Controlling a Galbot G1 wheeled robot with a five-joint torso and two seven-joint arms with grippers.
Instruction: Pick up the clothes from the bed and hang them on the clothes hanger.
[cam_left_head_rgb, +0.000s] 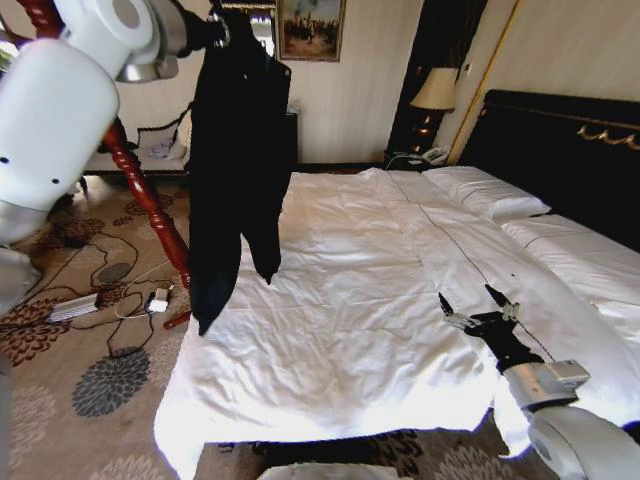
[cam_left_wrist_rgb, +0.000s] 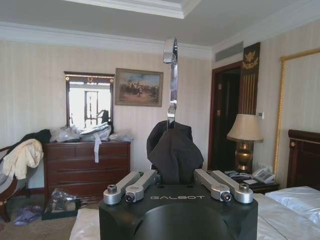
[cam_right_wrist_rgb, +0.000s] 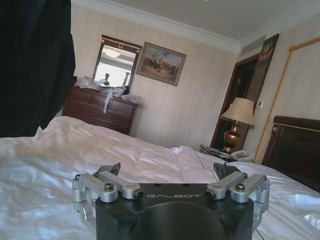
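High over the near left corner of the bed (cam_left_head_rgb: 340, 300), with its rumpled white sheets, the left gripper (cam_left_wrist_rgb: 175, 192) clamps the clothes (cam_left_head_rgb: 235, 170), a soft black garment hanging lengthwise, sleeves pointing floorward. Low above the mattress, the right gripper (cam_left_head_rgb: 478, 305) hovers with fingers spread wide, holding nothing.

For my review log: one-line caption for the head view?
Left gripper holds the black clothes up beside the bed; right gripper hovers open over the sheets.
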